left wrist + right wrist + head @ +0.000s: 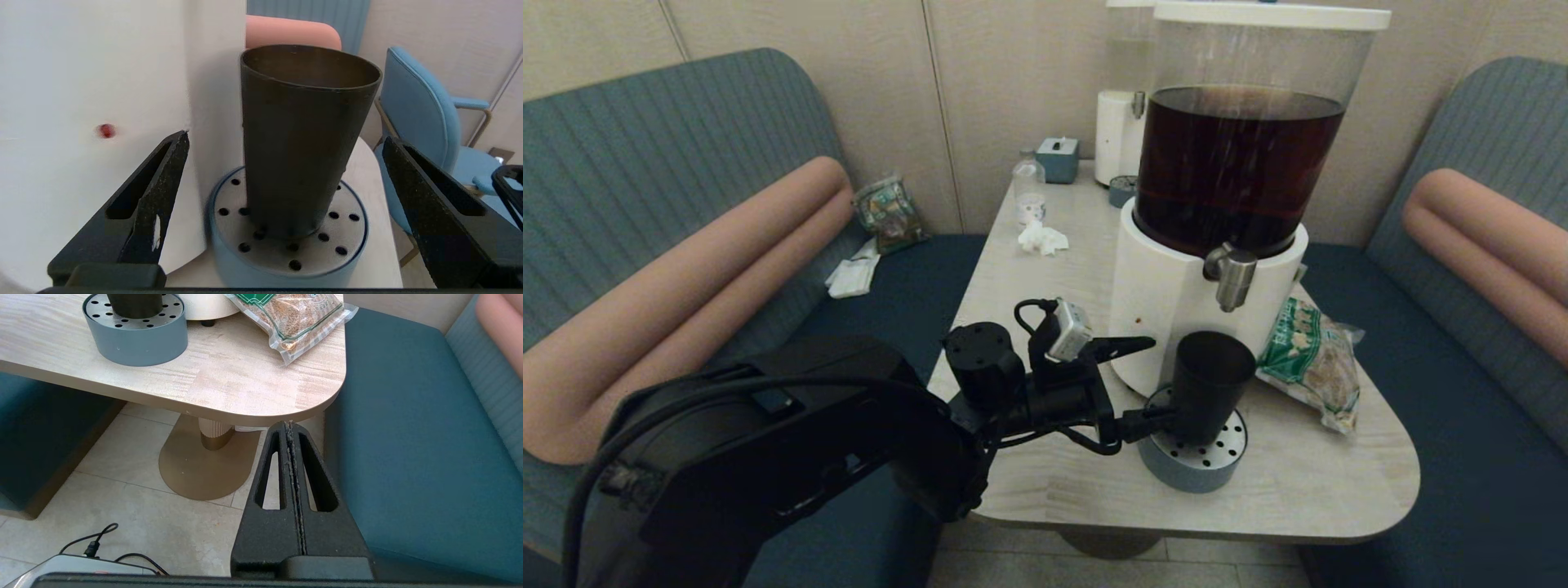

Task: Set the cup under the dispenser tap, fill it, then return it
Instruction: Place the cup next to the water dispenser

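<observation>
The black cup stands upright on the round blue-grey drip tray, right below the silver dispenser tap of the big dispenser with the dark brown drink. My left gripper is open at the cup's left side. In the left wrist view its fingers stand wide on either side of the cup without touching it. No drink is running from the tap. My right gripper is shut on nothing, parked low below the table's near right corner.
A green snack bag lies right of the dispenser near the table edge. A slimmer white dispenser, a tissue box, a small bottle and a crumpled tissue sit at the back. Benches flank the table.
</observation>
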You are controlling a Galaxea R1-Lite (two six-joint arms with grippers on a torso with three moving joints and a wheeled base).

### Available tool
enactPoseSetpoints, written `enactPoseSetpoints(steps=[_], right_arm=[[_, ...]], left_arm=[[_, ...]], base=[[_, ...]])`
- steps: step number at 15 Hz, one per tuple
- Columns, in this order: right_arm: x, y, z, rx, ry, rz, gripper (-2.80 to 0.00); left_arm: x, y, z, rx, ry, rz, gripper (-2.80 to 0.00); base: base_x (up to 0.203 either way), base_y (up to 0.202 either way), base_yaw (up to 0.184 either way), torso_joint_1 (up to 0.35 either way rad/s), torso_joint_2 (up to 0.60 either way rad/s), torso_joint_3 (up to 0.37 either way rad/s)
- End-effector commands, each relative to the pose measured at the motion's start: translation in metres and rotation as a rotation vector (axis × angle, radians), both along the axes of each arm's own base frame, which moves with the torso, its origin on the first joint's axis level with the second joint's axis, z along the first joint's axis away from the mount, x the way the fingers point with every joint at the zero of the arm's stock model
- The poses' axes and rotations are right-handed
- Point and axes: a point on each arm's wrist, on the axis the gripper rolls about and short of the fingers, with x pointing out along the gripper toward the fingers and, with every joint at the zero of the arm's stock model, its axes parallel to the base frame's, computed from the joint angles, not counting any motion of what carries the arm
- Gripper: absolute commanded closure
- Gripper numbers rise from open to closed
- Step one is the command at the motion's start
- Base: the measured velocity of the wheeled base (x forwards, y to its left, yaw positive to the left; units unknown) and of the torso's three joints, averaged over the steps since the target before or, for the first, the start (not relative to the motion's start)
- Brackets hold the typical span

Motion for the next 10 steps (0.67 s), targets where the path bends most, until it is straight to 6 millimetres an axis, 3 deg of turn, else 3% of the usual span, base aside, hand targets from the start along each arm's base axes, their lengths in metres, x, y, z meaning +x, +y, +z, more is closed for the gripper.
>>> enactPoseSetpoints(steps=[1,10], right_arm=[[0.000,0.000,0.000,0.000,-0.002,0.001,0.00],[0.000,0.000,0.000,-0.001,-0.002,0.001,0.00]], left_arm=[[-0.003,-0.009,-0.001,-0.008,-0.009,-0.019,-2.80],[0.006,-0.036,-0.022,-0.027,-0.019,-0.025,-2.80]], base=[[0.000,0.000,0.000,0.000,0.00,0.000],[0.000,0.000,0.000,0.000,0.00,0.000]])
